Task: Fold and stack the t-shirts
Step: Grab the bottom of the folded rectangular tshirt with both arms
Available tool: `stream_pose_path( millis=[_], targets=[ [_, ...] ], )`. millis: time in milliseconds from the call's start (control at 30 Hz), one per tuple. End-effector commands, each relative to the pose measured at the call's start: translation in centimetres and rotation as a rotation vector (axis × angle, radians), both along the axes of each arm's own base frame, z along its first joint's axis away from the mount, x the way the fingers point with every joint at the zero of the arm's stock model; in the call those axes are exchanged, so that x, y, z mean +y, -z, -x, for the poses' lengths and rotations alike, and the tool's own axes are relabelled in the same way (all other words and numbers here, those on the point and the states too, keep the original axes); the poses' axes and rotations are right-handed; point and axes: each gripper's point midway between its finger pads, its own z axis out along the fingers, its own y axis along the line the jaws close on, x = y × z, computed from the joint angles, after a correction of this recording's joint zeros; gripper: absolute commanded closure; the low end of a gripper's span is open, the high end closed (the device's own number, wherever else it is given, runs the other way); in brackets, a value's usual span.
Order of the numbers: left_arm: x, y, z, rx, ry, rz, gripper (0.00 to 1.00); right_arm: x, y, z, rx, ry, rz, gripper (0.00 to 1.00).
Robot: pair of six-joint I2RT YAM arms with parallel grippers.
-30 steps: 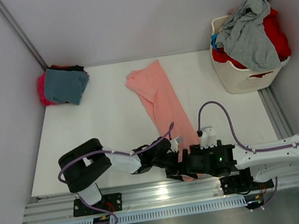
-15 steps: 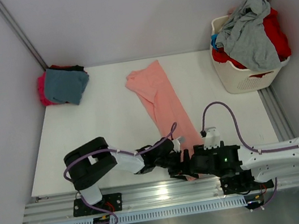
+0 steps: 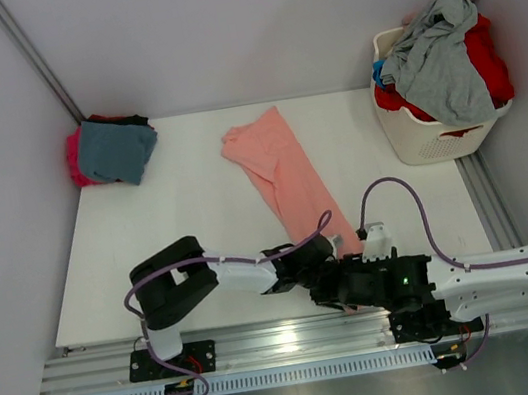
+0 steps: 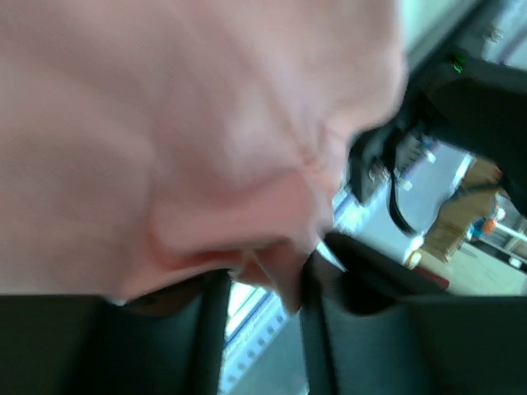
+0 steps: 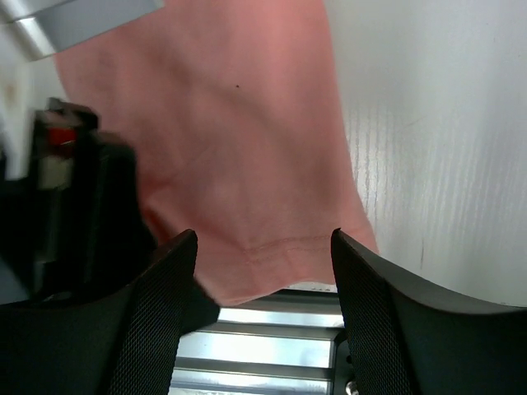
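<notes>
Seen from above, a white table (image 3: 179, 232) fills the scene. In its far left corner sits a small folded stack (image 3: 109, 150): a teal-blue t-shirt (image 3: 116, 148) on top, magenta and black cloth showing at the edges beneath it. This looks like the pile for finished shirts.

Near the middle, a salmon-pink t-shirt (image 3: 286, 178) lies folded into a long narrow strip. It runs diagonally from the far centre to the near edge, where its hem slightly overhangs.

Both arms reach to that near end, close together. The left gripper (image 4: 262, 300) is at the hem. Its wrist view is blurred, with a fold of pink cloth dipping between its partly parted fingers; whether it has actually caught the cloth cannot be told. Just to its right, the right gripper (image 5: 263, 255) hovers over the hem, fingers spread wide, nothing in them. Probably each will take a hem corner so the strip can be folded away toward its far end.

At the far right, a white laundry basket (image 3: 415, 144) holds unfolded shirts, a grey one (image 3: 440, 67) draped over red ones (image 3: 490, 58).
</notes>
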Motion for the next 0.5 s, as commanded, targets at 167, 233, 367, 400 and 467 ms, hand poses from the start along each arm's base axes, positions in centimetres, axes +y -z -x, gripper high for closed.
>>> stream_pose_path(
  millis=[167, 233, 367, 400, 467],
  targets=[
    [-1.4, 3.9, -1.2, -0.012, -0.021, -0.125, 0.76, 0.3, -1.1, -0.7, -0.051, -0.009, -0.017, 0.30],
    [-1.4, 4.0, -1.2, -0.011, -0.021, -0.126, 0.80, 0.3, -1.2, -0.8, -0.059, -0.008, -0.014, 0.30],
    [-0.9, 3.5, -1.4, -0.052, -0.007, -0.135, 0.96, 0.3, -1.4, -1.0, -0.070, -0.006, -0.017, 0.30],
    [-0.3, 3.0, -1.5, -0.064, -0.007, -0.157, 0.99, 0.4, -1.4, -1.1, -0.072, -0.004, -0.021, 0.30],
    [0.7, 2.7, -1.5, -0.091, 0.002, -0.172, 0.99, 0.5, -1.5, -1.2, -0.079, 0.000, -0.026, 0.31]
  ],
)
